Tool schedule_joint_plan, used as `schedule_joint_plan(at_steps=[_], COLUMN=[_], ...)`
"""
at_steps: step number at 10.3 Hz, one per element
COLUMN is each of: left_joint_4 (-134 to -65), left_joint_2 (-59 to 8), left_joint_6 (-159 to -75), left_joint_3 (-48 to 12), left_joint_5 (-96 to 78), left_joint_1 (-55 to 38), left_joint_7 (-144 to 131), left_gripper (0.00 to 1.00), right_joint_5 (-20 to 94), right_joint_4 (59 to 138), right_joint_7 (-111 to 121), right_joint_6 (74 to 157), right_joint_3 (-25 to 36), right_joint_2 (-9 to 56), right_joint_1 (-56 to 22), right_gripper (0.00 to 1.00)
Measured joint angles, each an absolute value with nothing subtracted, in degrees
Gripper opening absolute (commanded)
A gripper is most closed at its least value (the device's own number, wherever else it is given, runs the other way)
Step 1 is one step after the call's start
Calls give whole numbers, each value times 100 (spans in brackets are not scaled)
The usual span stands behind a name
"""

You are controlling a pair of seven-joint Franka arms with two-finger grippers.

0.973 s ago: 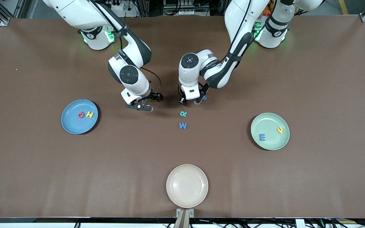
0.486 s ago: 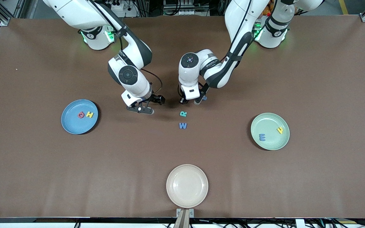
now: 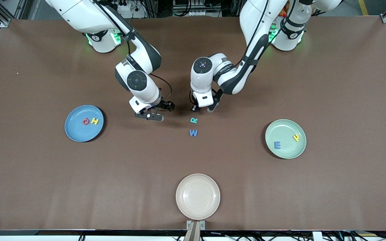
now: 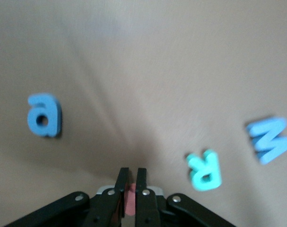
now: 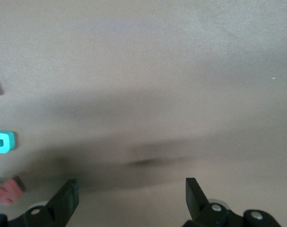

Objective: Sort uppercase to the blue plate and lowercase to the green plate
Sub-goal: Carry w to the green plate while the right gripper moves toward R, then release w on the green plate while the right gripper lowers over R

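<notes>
My left gripper (image 3: 202,108) is shut on a small red foam letter (image 4: 129,201), low over the table's middle; its shape is hidden between the fingers. A blue rounded lowercase letter (image 4: 44,115) lies on the table close by. A teal R (image 3: 194,120) and a blue W (image 3: 193,133) lie just nearer the front camera. The blue plate (image 3: 75,133) holds a red Q (image 3: 85,121) and a yellow H (image 3: 94,121). On the green plate (image 3: 285,153) lie a blue letter (image 3: 277,145) and a yellow y (image 3: 296,137). My right gripper (image 3: 161,112) hangs open and empty beside the left one.
A beige plate (image 3: 198,196) with nothing in it sits near the table's front edge. Bare brown table lies between the plates. The two arms' hands are close together over the middle.
The left gripper's fingers have closed on the red letter and shifted slightly, now covering the blue rounded letter in the front view. The right gripper has drifted a little toward the front camera.
</notes>
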State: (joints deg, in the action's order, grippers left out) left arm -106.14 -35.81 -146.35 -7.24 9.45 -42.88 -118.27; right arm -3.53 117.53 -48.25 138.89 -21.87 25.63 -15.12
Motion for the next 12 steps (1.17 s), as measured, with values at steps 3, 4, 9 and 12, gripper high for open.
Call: schedule_joint_plan(at_steps=[3, 4, 9, 12], left_joint_4=[-10617, -10629, -10711, -10770], left_joint_2=[-2975, -2815, -2721, -2737], left_joint_6=[-13969, -13786, -13339, -13088], left_joint_3=[-701, -685, -666, -685], left_joint_5=[949, 955, 968, 968], left_joint_1=[-3670, -3339, -1043, -308], left_joint_7=[-11812, -11715, -9909, -9022], left_gripper=[0, 0, 0, 100], right_joint_5=[-349, -349, -688, -1510], right_joint_4=[11724, 11653, 10395, 9772], right_joint_7=[-4856, -4928, -5556, -6397], right_joint_6=[14035, 14071, 14103, 14104], right_joint_3=[-2204, -2228, -2285, -2288], right_joint_2=[2600, 2617, 3248, 3939], right_joint_1=[-1588, -1647, -2054, -2318], right_gripper=[100, 100, 100, 100])
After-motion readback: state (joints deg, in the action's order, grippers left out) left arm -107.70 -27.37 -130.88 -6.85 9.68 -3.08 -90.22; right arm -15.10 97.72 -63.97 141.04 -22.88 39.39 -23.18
